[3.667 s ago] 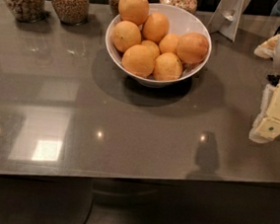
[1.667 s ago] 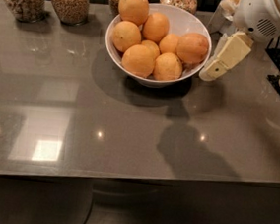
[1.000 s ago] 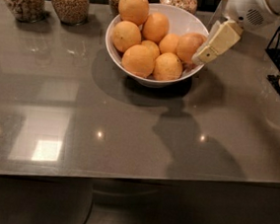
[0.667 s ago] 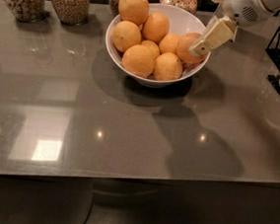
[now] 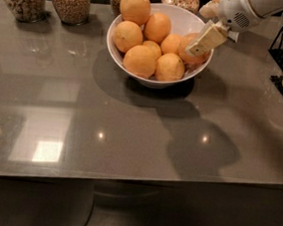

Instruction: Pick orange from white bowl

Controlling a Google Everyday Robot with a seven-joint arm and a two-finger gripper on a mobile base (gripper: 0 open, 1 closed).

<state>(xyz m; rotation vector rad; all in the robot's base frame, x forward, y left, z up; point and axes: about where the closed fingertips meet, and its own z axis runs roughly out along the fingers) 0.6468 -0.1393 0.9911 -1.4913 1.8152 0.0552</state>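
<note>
The hand (image 5: pixel 201 43) is hanging over the right side of the white bowl (image 5: pixel 186 20), which is standing near the far edge of the counter (image 5: pixel 128 148), right of its middle. The hand is crossing the orange (image 5: pixel 183 43), which is resting against the bowl's right wall. The hand is partly open.

Risk: an off-centre closure is likely to be rolling the smooth orange into its neighbours or striking the rim.

Seconds earlier the hand was waiting at the right edge, well apart from the bowl. The fruit is lying unchanged.
</note>
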